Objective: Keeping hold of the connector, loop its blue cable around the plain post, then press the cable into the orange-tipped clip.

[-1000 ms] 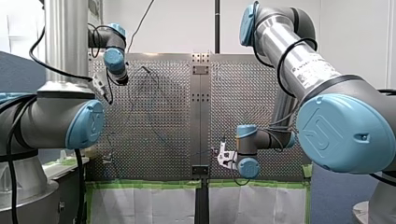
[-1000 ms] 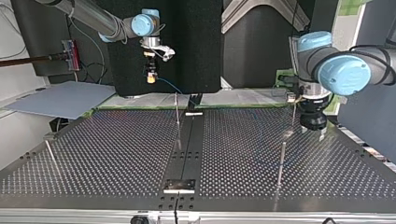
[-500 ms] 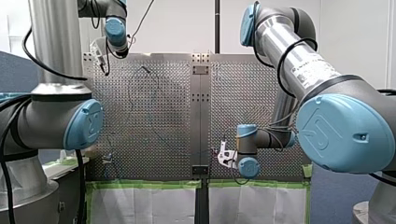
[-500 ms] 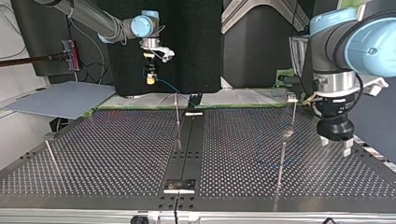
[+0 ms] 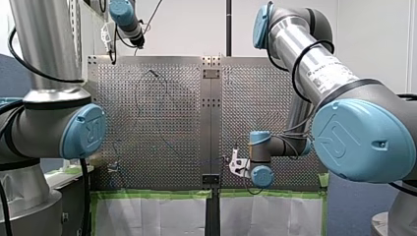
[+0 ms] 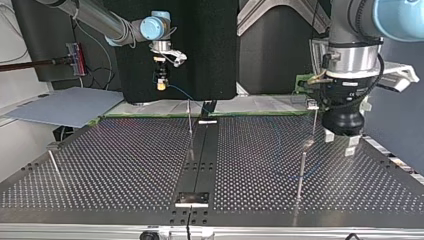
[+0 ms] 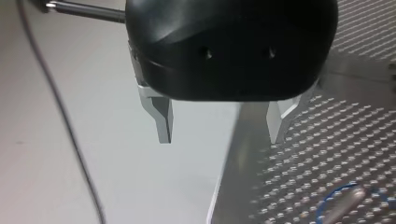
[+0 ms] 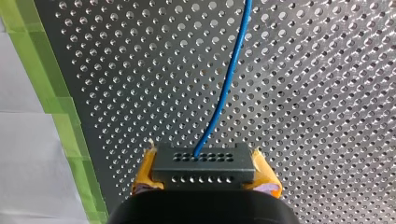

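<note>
The perforated bench (image 6: 125,165) fills the lower half of the top view. My left arm (image 6: 350,45) comes down at that view's upper right. Its jaws are spread wide and hold nothing, with the metal fingers (image 7: 163,119) hanging over the bench edge. My right arm (image 6: 100,20) reaches in from the upper left, off the far edge of the bench. Its jaws are pinching the black connector (image 8: 203,167) between yellow pads (image 8: 144,175).

Thin posts stand on the bench, one at right of centre (image 6: 301,172) and one mid-frame (image 6: 190,125). I cannot pick out an orange tip on any of them.

The blue cable (image 8: 229,84) leaves the connector and runs ahead over the perforations. In the left wrist view, a blue curve seems to ring the foot of a blurred post (image 7: 343,205) below the open jaws.

So the hold on the connector is good, and the loop looks at least partly laid. Pressing the cable into the clip appears to be what is left.
</note>
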`<state>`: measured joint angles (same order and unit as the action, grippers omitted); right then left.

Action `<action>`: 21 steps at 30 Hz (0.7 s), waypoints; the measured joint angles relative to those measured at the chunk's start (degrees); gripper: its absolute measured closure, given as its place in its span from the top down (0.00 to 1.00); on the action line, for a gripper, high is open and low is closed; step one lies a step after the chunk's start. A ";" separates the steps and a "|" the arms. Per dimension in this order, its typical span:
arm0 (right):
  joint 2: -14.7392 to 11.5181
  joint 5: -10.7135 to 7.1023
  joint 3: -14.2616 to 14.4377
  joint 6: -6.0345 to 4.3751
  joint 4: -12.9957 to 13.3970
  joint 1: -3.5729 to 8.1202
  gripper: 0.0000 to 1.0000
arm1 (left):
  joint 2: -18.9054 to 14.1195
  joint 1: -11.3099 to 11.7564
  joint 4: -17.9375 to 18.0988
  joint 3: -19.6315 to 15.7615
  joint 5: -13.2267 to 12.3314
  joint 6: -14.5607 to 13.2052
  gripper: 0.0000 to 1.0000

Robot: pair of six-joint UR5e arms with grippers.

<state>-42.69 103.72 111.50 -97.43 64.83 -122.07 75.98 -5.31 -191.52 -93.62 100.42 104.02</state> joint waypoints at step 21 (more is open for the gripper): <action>0.00 0.00 0.00 0.03 -0.99 -0.21 0.00 | 4.33 -9.69 -10.06 -1.47 7.02 -6.58 1.00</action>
<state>-42.69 103.72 111.50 -97.40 63.83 -122.28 80.31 -15.00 -201.59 -95.09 107.44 97.44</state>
